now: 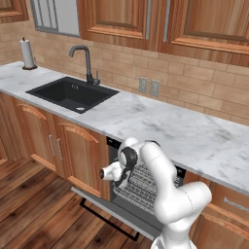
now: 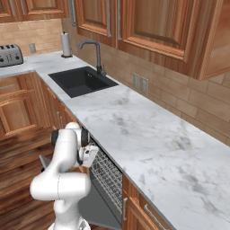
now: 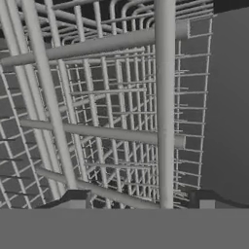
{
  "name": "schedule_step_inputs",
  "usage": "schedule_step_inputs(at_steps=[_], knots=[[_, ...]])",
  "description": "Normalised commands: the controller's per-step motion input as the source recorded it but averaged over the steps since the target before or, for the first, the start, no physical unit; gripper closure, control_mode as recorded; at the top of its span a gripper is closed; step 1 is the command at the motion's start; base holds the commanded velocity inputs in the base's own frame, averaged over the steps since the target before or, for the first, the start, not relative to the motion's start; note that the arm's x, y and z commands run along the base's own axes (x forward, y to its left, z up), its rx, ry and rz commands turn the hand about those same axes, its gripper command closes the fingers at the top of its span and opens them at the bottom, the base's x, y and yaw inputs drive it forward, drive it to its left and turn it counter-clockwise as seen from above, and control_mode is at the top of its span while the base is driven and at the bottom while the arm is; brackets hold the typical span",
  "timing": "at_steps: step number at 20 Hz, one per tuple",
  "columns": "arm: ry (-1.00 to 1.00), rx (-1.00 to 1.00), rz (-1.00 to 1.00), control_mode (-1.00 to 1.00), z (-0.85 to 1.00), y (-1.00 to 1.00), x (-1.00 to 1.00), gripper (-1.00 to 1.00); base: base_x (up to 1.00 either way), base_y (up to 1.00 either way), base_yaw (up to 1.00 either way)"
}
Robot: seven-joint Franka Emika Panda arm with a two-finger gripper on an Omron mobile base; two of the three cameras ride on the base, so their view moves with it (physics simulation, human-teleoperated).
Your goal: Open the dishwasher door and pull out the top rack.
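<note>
**Dishwasher open, pincer at the top rack's front wires**

The marble bench point(image 1: 160, 121) runs the length of the wall, brown wooden cabinets point(image 1: 58, 141) below it and more of them hung above. A black sink point(image 1: 73, 93) is sunk into the bench toward the left, with a dark faucet point(image 1: 85, 61) behind it and a paper towel roll point(image 1: 26, 53) standing at the far end. From the right side, a toaster point(image 2: 10, 55) sits on the bench around the corner.

Under the bench, right of the sink, the dishwasher stands open. The dishwasher door point(image 1: 114, 210) is swung down almost flat, low over the wooden floor point(image 1: 34, 209), its black bar handle along the outer edge. From the right side the same door point(image 2: 96, 204) shows as a grey panel lying beneath the arm.

The top rack point(image 1: 141, 187), a shallow basket of silver-grey wire grid, sits in the upper part of the opening, just under the bench edge; its front reaches about the line of the cabinet fronts. From the right it shows as a mesh wall point(image 2: 108, 177).

The white arm point(image 1: 170, 194) bends down in front of the opening, and the pincer point(image 1: 119, 184) is pressed in against the rack's left front. Close up, the rack's wires point(image 3: 112, 131) cross right before the pincer point(image 3: 141, 206), one thick upright bar running down between its two dark fingertips point(image 3: 73, 199). Whether they have clenched on that bar I cannot tell; the tips stand apart on either side of it.
</note>
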Motion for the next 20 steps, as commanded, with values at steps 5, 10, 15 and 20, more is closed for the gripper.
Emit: schedule_step_inputs(at_steps=[5,10,15,20], knots=[[0.28,0.00,0.00,-1.00,-0.60,-0.08,0.38,-1.00,0.00,0.00,0.00],[0.32,0.03,0.00,-1.00,-0.77,-0.04,0.21,-1.00,0.00,0.00,0.00],[0.38,0.22,0.00,-1.00,-0.85,0.00,-0.09,-1.00,0.00,0.00,0.00],[0.45,0.45,0.00,-1.00,-0.72,0.00,-0.21,-1.00,0.00,0.00,0.00]])
